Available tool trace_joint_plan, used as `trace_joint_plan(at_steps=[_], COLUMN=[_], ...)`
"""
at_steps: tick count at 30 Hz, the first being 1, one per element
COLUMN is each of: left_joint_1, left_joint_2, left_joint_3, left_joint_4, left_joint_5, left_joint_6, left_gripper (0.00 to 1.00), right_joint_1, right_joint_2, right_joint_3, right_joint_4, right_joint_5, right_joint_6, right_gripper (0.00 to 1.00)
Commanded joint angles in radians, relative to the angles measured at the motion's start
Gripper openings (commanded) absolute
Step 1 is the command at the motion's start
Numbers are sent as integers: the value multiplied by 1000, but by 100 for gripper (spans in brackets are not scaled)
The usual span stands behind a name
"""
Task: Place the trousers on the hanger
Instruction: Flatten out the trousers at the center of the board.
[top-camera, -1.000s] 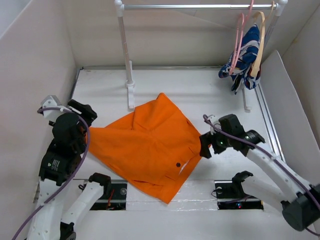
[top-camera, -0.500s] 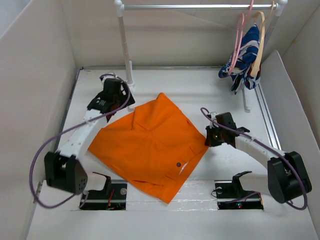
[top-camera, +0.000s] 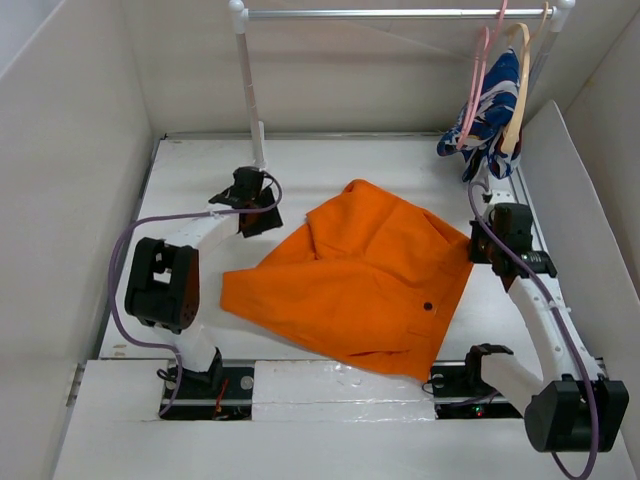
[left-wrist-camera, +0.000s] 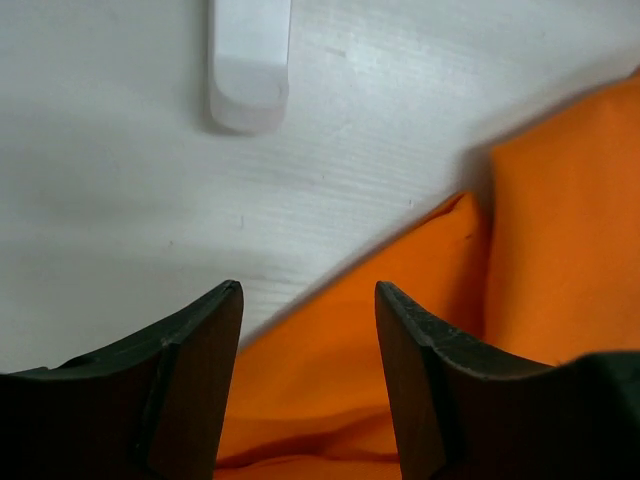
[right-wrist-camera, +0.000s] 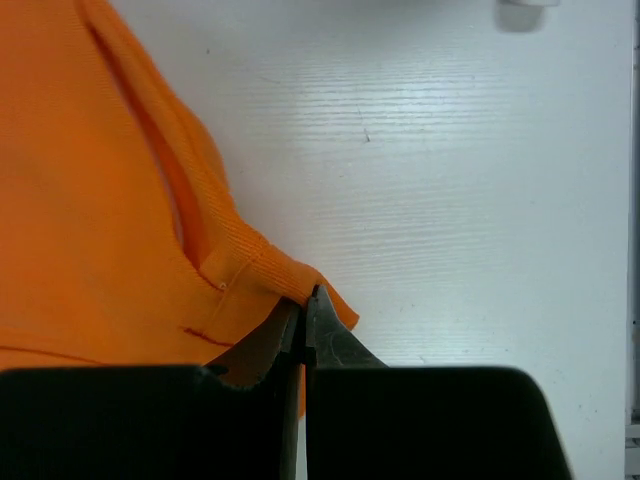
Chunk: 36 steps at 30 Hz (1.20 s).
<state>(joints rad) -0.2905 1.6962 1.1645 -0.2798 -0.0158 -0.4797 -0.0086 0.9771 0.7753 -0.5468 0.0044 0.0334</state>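
Observation:
The orange trousers (top-camera: 370, 280) lie crumpled and spread across the middle of the white table. My right gripper (top-camera: 476, 252) is at their right edge, and in the right wrist view it (right-wrist-camera: 306, 300) is shut on a ribbed hem corner of the trousers (right-wrist-camera: 90, 230). My left gripper (top-camera: 265, 218) is at their upper left corner. In the left wrist view it (left-wrist-camera: 308, 295) stands open, with the trousers (left-wrist-camera: 400, 330) lying between and beyond the fingers. The pink hanger (top-camera: 480, 70) hangs from the rail at the back right.
A tan hanger (top-camera: 521, 90) carrying a blue-and-white garment (top-camera: 492, 110) hangs beside the pink one. The clothes rack's left post (top-camera: 248, 100) stands just behind my left gripper, its white foot (left-wrist-camera: 248, 70) on the table. White walls enclose the table.
The trousers have slid to the right. My right gripper shut on their edge and pulled right and back. My left arm swung from the left side in to the trousers' upper left corner.

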Motion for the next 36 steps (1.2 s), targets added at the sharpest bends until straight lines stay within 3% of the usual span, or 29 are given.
trace_joint_plan(at_steps=[1,4,13,15,18,21,23,24,25,29,35,36], left_joint_1=[7,-41,-102,-121,-144,-144,-144,-144,-144,-130,51,51], left_joint_2=[-87,-27,29,97,169,197,198,197,194,55,-443,-444], left_joint_3=[-107,-88,-141,-109,-49,-25,-23,-25,-20,-20,163,164], left_joint_4=[106,94,272,255,214,194,201,208,208,174,-31,-32], left_joint_5=[86,131,310,277,174,102,94,97,96,-22,-249,-250], left_joint_6=[-39,-19,-46,-46,-37,-48,-53,-51,-53,-77,-22,-22], left_gripper=[50,48,61,60,50,20,18,13,0,0,0,0], right_joint_1=[-5,-5,4,15,15,15,24,24,24,24,24,24], right_joint_2=[-2,14,3,3,-11,-17,-25,-32,-35,-57,-126,-126], right_joint_3=[44,21,-51,-56,-54,-45,-36,-31,-25,4,123,124], right_joint_4=[-22,-24,25,28,34,31,28,28,28,-2,-145,-145], right_joint_5=[-29,-60,-153,-152,-168,-184,-193,-201,-205,-193,-153,-153], right_joint_6=[-52,-59,-59,-59,-61,-61,-59,-59,-56,-61,-56,-56], right_gripper=[0,0,0,0,0,0,0,0,0,0,0,0])
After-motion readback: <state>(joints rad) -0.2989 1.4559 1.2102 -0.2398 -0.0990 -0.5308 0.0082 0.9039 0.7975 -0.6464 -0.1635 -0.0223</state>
